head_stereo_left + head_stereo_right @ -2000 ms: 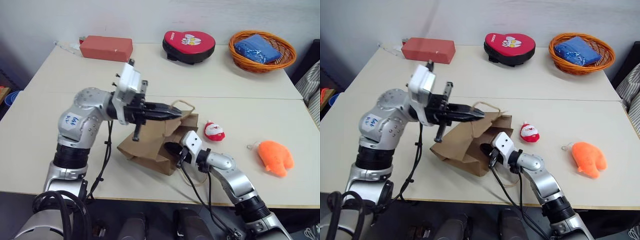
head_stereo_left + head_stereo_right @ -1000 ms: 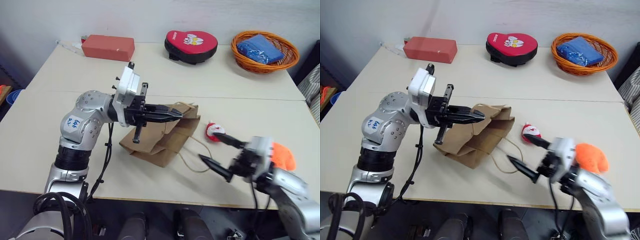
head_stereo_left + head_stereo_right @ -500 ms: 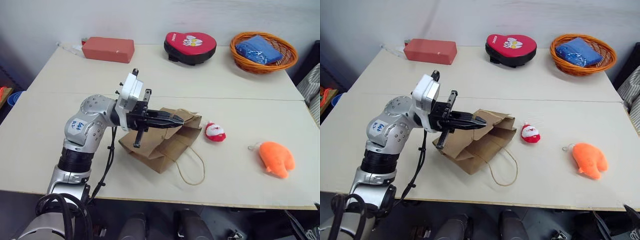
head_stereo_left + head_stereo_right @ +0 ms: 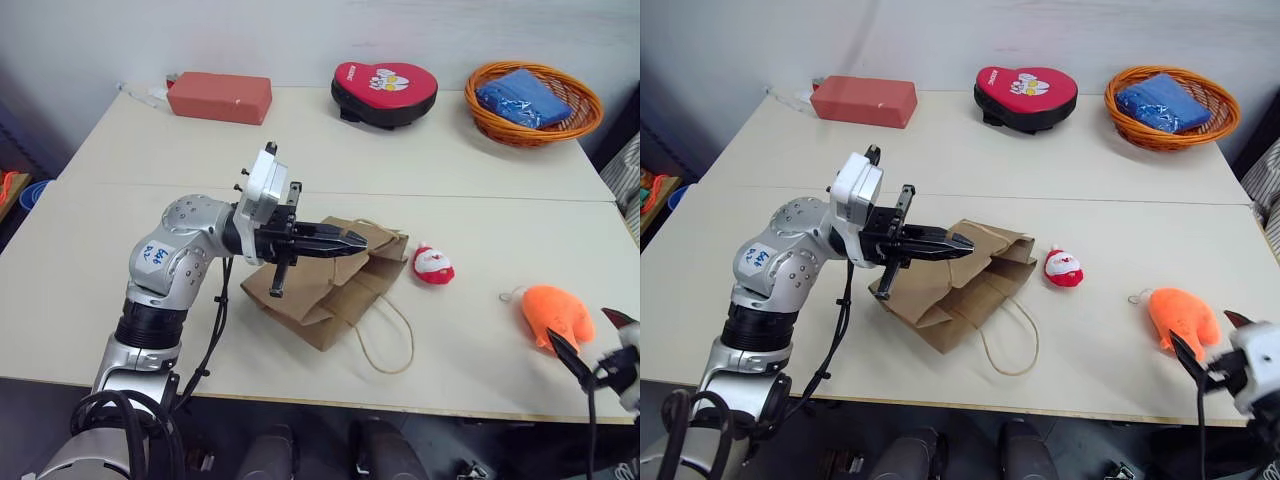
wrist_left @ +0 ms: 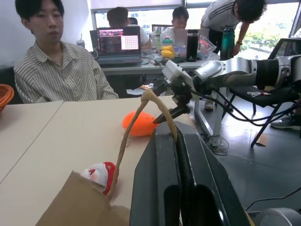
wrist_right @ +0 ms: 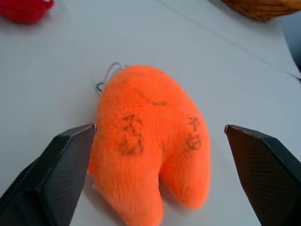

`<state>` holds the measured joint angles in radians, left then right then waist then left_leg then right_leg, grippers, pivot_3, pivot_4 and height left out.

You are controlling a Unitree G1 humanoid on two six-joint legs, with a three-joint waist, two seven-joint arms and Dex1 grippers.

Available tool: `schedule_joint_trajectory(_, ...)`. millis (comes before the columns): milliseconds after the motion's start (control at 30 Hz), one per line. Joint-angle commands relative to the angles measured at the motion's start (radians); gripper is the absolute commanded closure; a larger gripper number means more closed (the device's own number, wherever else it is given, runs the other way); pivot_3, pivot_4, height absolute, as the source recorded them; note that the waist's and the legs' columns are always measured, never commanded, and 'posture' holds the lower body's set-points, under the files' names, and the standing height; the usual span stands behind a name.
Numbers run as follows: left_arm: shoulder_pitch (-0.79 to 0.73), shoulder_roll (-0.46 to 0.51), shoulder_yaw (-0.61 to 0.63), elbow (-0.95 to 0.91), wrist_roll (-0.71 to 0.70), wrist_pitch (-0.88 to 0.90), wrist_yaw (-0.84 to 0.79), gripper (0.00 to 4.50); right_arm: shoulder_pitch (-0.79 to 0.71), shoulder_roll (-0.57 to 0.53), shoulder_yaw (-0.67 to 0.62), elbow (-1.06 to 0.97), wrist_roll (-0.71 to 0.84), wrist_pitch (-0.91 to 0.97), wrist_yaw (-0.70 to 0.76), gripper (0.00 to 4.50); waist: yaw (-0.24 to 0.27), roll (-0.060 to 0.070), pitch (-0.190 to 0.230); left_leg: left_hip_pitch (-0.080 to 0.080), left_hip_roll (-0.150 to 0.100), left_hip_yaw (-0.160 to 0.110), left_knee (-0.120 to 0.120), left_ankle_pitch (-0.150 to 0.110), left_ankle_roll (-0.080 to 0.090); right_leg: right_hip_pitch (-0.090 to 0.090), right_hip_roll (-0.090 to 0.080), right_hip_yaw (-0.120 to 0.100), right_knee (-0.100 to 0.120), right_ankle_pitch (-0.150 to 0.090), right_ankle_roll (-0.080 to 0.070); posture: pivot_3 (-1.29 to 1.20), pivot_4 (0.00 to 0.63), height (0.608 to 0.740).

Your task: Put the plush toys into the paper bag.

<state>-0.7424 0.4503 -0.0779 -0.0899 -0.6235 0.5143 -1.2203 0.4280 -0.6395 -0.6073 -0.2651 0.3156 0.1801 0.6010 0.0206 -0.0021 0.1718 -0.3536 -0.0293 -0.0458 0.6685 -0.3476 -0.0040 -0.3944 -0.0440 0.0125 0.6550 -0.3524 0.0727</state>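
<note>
Straddling the orange toy (image 6: 148,141) with our spread right gripper (image 6: 160,165), we should close mid-body; left gripper (image 4: 335,241) clamps the bag's twine handle (image 5: 136,117), lifting its mouth.

Office: seated people (image 5: 56,70), laptops (image 5: 118,42) on desks behind.

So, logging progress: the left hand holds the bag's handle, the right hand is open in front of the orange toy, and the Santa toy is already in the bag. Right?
One thing is wrong: the Santa toy is not in the paper bag; it lies on the table beside the bag's mouth, as the left eye view shows. The left hand does hold the handle, and the right hand is open in front of the orange toy.
</note>
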Motion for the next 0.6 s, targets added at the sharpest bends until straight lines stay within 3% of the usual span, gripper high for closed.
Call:
schedule_joint_trajectory(33, -0.001, 0.005, 0.021, -0.048, -0.024, 0.005, 0.016, 4.5, -0.052, -0.061, 0.036, 0.032, -0.039, 0.055, 0.0, 0.41, 0.005, 0.0, 0.0, 0.0, 0.0, 0.0, 0.001, 0.0, 0.0, 0.0, 0.0, 0.0, 0.0, 0.0, 0.0, 0.0, 0.15, 0.74)
schedule_joint_trajectory(267, 0.001, 0.014, 0.024, -0.054, -0.017, 0.0, 0.021, 4.5, -0.148, -0.114, 0.058, 0.07, -0.048, 0.157, -0.005, 2.7, 0.003, 0.0, 0.0, -0.001, 0.0, 0.0, 0.004, 0.0, 0.001, 0.0, 0.0, 0.0, 0.001, 0.0, 0.0, 0.0, 0.15, 0.74)
schedule_joint_trajectory(400, -0.005, 0.017, 0.024, -0.042, -0.013, -0.01, 0.016, 4.5, -0.125, -0.114, 0.02, 0.009, 0.013, 0.109, 0.086, 4.03, 0.003, 0.0, 0.0, -0.001, 0.0, 0.0, 0.004, 0.0, 0.001, 0.001, 0.0, 0.0, 0.001, 0.0, 0.0, 0.0, 0.15, 0.74)
schedule_joint_trajectory(467, -0.012, 0.017, 0.024, -0.031, -0.012, -0.014, 0.01, 4.5, -0.147, -0.097, -0.012, -0.047, 0.145, 0.02, 0.223, 4.48, 0.002, -0.001, 0.0, -0.001, 0.0, 0.0, 0.004, -0.001, 0.001, 0.001, 0.0, 0.0, 0.001, 0.0, 0.0, 0.0, 0.15, 0.74)
schedule_joint_trajectory(600, -0.027, 0.021, 0.021, -0.014, -0.016, -0.017, -0.01, 4.5, -0.232, -0.145, 0.009, -0.177, 0.348, 0.072, 0.343, 4.49, -0.013, -0.001, 0.0, 0.0, 0.001, 0.0, 0.005, -0.001, 0.001, 0.001, 0.002, 0.0, 0.002, 0.0, 0.0, 0.0, 0.15, 0.74)
